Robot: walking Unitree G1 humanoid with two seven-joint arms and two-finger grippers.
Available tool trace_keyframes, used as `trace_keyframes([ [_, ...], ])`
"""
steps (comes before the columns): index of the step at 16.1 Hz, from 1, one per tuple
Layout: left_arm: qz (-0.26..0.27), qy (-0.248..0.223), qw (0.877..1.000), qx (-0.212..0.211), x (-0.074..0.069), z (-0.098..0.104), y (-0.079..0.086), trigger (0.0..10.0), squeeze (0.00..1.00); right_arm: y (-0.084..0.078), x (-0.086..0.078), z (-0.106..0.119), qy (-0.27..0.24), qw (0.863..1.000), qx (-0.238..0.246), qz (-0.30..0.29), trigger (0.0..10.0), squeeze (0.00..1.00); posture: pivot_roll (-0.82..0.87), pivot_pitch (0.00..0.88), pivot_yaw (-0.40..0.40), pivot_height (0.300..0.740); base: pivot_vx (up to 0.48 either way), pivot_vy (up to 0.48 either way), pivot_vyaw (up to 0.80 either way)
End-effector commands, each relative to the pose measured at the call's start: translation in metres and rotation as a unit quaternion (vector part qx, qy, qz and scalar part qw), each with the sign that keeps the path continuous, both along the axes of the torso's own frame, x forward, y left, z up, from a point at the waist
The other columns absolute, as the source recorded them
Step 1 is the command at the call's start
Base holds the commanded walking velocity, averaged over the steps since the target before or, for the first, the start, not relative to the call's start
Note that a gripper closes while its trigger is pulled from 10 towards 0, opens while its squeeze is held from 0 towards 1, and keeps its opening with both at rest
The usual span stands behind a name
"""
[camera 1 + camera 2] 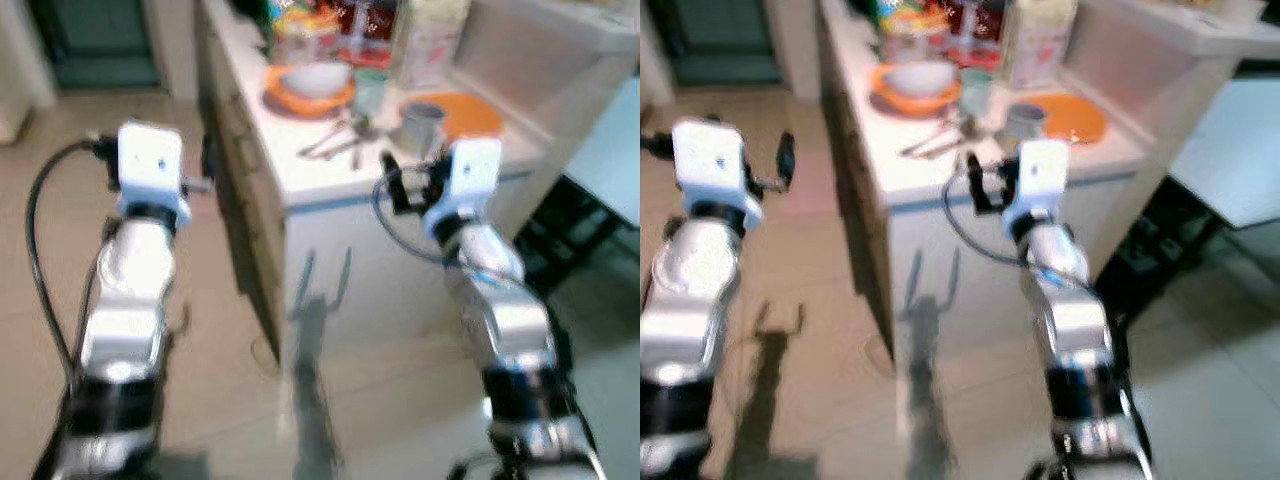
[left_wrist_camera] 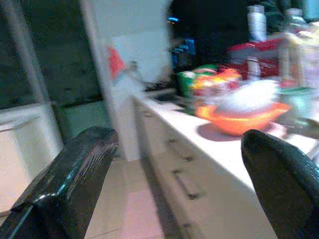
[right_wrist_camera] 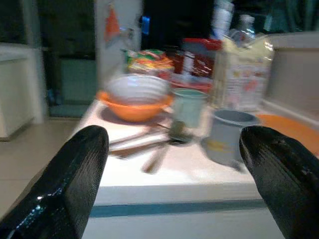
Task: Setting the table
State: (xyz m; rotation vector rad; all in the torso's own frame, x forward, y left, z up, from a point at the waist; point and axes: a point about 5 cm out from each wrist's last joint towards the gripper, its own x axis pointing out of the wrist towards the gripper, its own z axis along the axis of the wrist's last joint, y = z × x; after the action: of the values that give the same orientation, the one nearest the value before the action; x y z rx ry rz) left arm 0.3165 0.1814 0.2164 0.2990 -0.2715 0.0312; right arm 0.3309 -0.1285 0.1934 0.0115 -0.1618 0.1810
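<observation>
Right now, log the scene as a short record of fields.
surface: white counter
bowls: white bowl nested in orange bowl
cups: green cup; grey cup
cutlery: spoons lying beside the cups
plate: orange plate behind grey cup
left gripper: fingers open, off the counter's side
right gripper: fingers open, facing the counter edge

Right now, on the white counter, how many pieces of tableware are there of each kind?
Bowls: 2, a white bowl in an orange bowl
Cups: 2, a green cup and a grey cup
Plates: 1, an orange plate
Cutlery: a blurred heap, uncountable
Total: 5, without cutlery
</observation>
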Motion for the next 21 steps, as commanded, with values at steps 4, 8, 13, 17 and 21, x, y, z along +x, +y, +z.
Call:
trace_keyframes([
  [4, 0.0, -0.005, 1.0, 0.003, -0.001, 0.004, 0.002, 10.0, 0.0, 0.001, 0.001, 0.004, -0.004, 1.0, 0.005, 0.003, 10.0, 0.0, 0.11, 0.0, -0.067, 0.74, 0.417, 0.0, 0.0],
  [8, -0.001, -0.007, 1.0, 0.004, 0.0, 0.005, 0.002, 10.0, 0.0, 0.003, 0.0, 0.003, -0.004, 1.0, 0.005, 0.011, 10.0, 0.0, 0.11, 0.0, -0.065, 0.74, 0.433, 0.0, 0.0],
  [13, 0.002, -0.009, 1.0, 0.006, 0.0, 0.006, 0.004, 10.0, 0.0, 0.006, -0.002, 0.004, -0.008, 1.0, 0.005, 0.02, 10.0, 0.0, 0.11, 0.0, -0.064, 0.74, 0.433, 0.0, 0.0],
  [17, 0.006, -0.009, 1.0, 0.009, 0.0, 0.006, 0.005, 10.0, 0.0, 0.012, -0.006, 0.005, -0.019, 0.998, -0.016, 0.049, 10.0, 0.0, 0.11, 0.0, -0.061, 0.74, 0.432, 0.0, 0.16],
  [21, 0.008, -0.01, 1.0, 0.009, 0.0, 0.007, 0.008, 10.0, 0.0, 0.013, -0.007, 0.007, -0.028, 0.998, -0.007, 0.046, 10.0, 0.0, 0.11, 0.0, -0.059, 0.74, 0.435, 0.0, 0.36],
])
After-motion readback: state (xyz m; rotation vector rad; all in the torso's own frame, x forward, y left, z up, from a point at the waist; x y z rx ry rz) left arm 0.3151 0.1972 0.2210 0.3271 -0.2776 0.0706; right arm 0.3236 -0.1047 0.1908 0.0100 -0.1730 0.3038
